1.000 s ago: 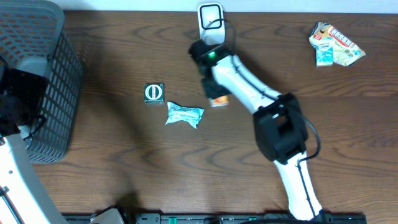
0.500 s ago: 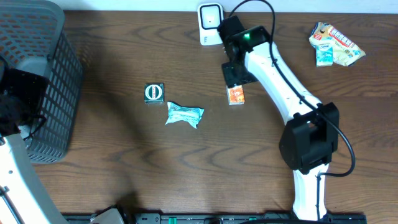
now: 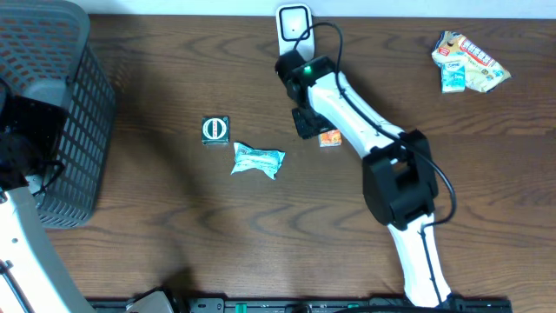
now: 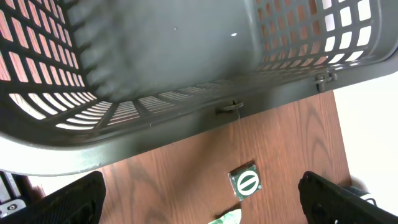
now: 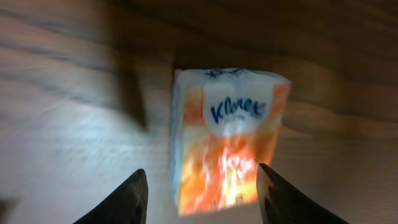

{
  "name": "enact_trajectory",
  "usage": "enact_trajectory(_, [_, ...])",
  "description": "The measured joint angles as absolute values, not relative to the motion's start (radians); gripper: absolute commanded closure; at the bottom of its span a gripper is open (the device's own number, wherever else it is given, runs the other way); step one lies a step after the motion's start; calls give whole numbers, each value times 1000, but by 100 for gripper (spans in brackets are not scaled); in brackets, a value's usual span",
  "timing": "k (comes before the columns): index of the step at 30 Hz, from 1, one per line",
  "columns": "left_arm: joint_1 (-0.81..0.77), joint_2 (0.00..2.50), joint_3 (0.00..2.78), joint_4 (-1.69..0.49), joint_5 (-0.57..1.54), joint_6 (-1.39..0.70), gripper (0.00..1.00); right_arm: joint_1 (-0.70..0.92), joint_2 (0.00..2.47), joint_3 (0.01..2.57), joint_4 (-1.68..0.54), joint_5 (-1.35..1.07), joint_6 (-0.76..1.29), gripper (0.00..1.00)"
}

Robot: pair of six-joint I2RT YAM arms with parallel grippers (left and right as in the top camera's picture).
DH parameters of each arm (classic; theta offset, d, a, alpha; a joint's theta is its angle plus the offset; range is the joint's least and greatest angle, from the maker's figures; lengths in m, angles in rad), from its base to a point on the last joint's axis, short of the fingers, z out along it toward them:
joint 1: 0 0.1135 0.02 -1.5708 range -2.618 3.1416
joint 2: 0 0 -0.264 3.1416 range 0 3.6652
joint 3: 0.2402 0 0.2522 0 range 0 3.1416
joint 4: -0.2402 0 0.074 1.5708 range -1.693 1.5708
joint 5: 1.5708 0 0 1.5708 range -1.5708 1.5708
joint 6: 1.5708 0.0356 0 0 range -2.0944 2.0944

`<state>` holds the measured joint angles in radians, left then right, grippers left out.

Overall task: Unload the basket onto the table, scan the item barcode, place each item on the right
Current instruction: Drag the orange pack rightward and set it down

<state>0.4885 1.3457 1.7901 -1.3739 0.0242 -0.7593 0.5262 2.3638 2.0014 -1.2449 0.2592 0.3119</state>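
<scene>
Right hand [image 5: 200,174], spread and empty, is hovering over the orange-and-white Kleenex tissue pack [image 5: 227,134] on the wooden tabletop [image 5: 68,118]; an off-centre closing could shove it aside

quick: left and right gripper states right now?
Left gripper: open, empty.
Right gripper: open, fingers on either side of the tissue pack, not gripping it.

In the right wrist view the tissue pack [image 5: 230,137] is smeared by blur, its print below the brand name unreadable, and the right claw [image 5: 201,171] flanking it is cut off by the bottom edge. From overhead, the right arm [image 3: 352,122] hides part of that pack, and the basket [image 3: 78,113] far left of it runs off the frame.
</scene>
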Motion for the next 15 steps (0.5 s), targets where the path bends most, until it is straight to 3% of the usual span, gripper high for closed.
enact_trajectory(4, [488,1346,1790,-1374,24,-759,2,526,2407,2001,-1245,287,323,58])
enact_trajectory(10, [488,1346,1790,-1374,24,-759,2,520,2411,2001,-1250,312,335,94])
enact_trajectory(12, [488,1346,1790,-1374,24,-760,2,514,2411,2004,-1253,303,328,99])
enact_trajectory(15, [488,1346,1790,-1374,24,-759,2,501,2411,2019,-1271,265,301,99])
